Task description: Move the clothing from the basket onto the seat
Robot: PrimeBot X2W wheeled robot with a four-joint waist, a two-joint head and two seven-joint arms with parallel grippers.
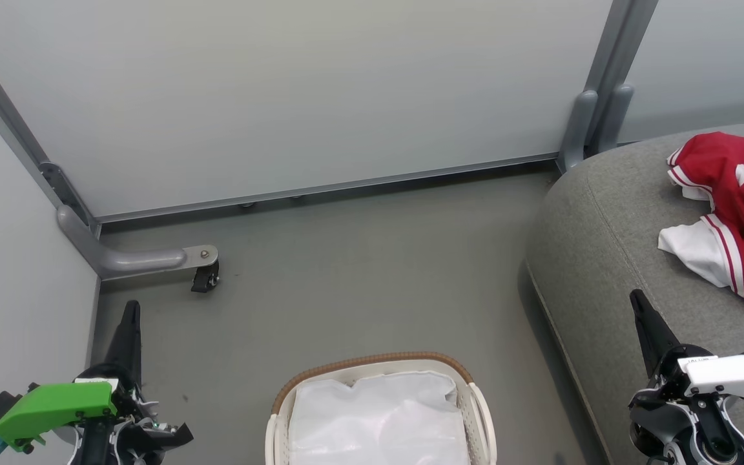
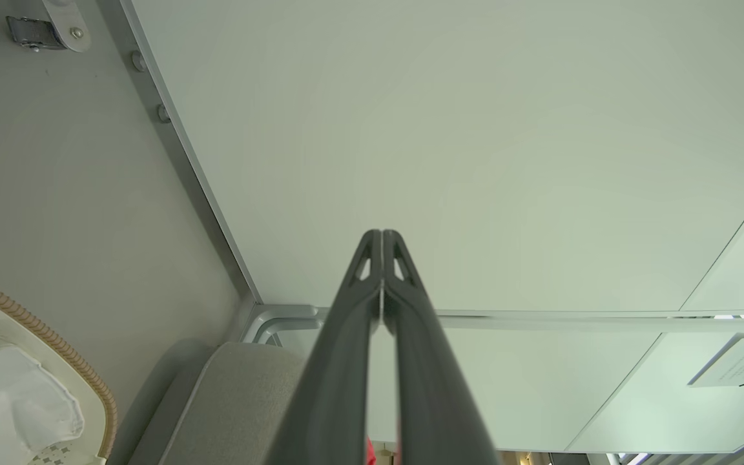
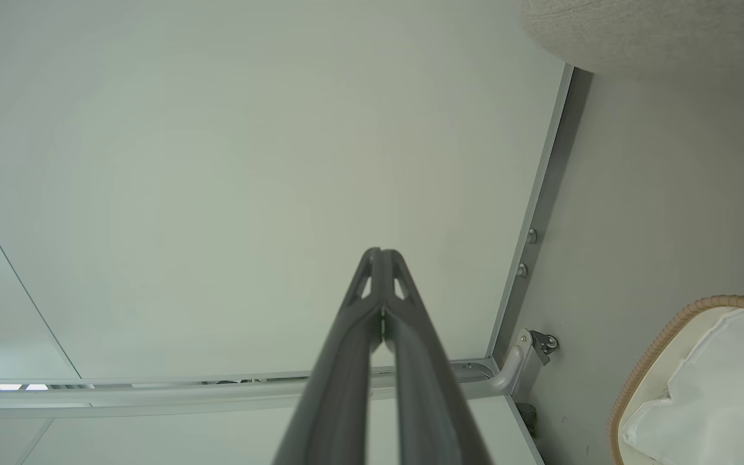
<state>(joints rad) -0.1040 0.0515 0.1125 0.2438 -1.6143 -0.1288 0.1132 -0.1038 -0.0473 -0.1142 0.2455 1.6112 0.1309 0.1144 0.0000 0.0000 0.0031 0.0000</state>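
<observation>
Red clothing (image 1: pixel 743 213) is seen in the head view, but where is it laid?

It is laid on the grey seat (image 1: pixel 604 258), at the right side. It is crumpled, and a white panel with striped trim is turned toward the front of the seat. White letters are seen on it, but they cannot be read whole.

And the basket (image 1: pixel 372 360), where is it placed?

It is placed on the floor (image 1: pixel 346 271), at the bottom middle of the head view, near the seat but not touching it. A wrinkled white liner (image 1: pixel 378 413) is seen inside it, and its brown rim is also caught at the edge of both wrist views.

How are the jaws of the left gripper (image 1: pixel 132 307) kept?

They are pressed together, tip against tip, and nothing is pinched between them. The gripper is held at the lower left, apart from the basket, and its fingers are pointed toward the pale wall panel (image 1: pixel 281 97).

Is the same found for the right gripper (image 1: pixel 635 296)?

Yes, its jaws are pressed together too, and nothing is gripped. It is held at the lower right, over the front part of the seat. It is near the clothing, but the clothing is not touched by it.

What else can be noted?

A small black caster (image 1: pixel 204 279) is fixed under a grey bracket at the foot of the left panel.
</observation>
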